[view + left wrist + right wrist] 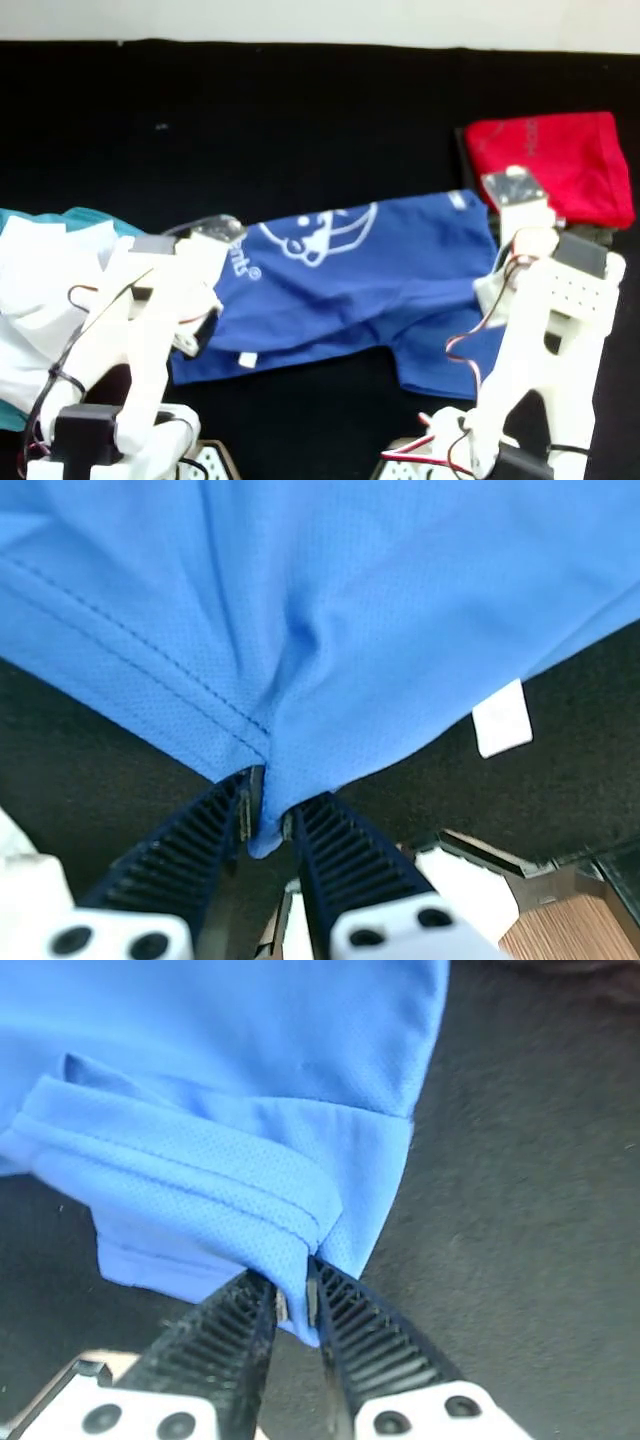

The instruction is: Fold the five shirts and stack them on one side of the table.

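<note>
Five heaps of cloth are showing on the black surface (pixel 250 120): one blue shirt (pixel 340 280), one red shirt (pixel 555 165), one dark garment peeking out from under the red shirt, one crumpled white pile (pixel 40 280) and one teal garment (pixel 85 216) peeking out from under that pile; how many shirts are making up the white pile cannot be told. Two white arms are standing at the near edge, one on each side, and each is carrying one pincer. The blue shirt is lying spread across the middle of the surface, printed side up, stretching between the two arms, with one small white tag (pixel 502 718) sticking out from its near edge. The red shirt is sitting folded at the far right, just beyond the right arm (pixel 550 320) and beside the blue shirt's right end. The white pile and the teal garment are lying at the left, next to the left arm (pixel 150 330). The left pincer (pixel 268 800) is clamping a bunched fold of the blue shirt's stitched hem, its two ribbed fingers pressing together with the fabric coming out between their tips and fanning away from them. The right pincer (pixel 293 1295) is likewise gripping the blue shirt, its fingers closing on a hemmed corner where the cloth is doubling over, the rest of the shirt spreading away from the tips over the dark surface.
</note>
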You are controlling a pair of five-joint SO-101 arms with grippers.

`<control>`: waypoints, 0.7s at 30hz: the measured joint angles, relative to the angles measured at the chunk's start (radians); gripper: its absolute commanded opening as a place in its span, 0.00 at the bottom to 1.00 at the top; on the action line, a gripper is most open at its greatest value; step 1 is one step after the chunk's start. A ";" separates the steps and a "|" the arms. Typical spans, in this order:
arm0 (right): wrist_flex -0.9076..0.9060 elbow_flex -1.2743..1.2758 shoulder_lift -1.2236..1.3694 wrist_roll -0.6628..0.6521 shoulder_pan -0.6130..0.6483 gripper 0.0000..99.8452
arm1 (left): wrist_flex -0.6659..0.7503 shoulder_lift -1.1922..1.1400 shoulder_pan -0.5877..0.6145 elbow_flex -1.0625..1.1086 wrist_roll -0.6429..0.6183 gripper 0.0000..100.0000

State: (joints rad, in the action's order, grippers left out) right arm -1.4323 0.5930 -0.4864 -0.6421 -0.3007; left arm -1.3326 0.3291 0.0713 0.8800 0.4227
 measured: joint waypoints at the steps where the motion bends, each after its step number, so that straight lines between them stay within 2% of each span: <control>1: 0.000 0.020 0.000 0.000 0.000 0.01 | -0.006 0.000 0.000 0.000 0.000 0.01; 5: 0.043 0.117 -0.006 0.000 0.006 0.02 | -0.040 0.000 0.002 0.000 0.000 0.09; 8: 0.063 0.152 -0.008 0.000 0.026 0.12 | -0.069 0.000 0.002 0.000 0.000 0.16; 11: 0.061 0.153 -0.008 0.000 0.038 0.22 | -0.098 0.009 0.002 0.000 0.000 0.18; 15: -0.032 0.126 -0.008 0.000 0.038 0.21 | -0.160 0.015 0.002 -0.058 0.063 0.18; 21: -0.212 -0.057 -0.008 0.000 0.038 0.21 | -0.281 0.015 0.072 -0.302 0.107 0.18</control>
State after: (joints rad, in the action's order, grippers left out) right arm -1.6441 0.5363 -0.4941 -0.6421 -0.2624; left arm -1.6134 0.3445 0.1435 0.5777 0.5301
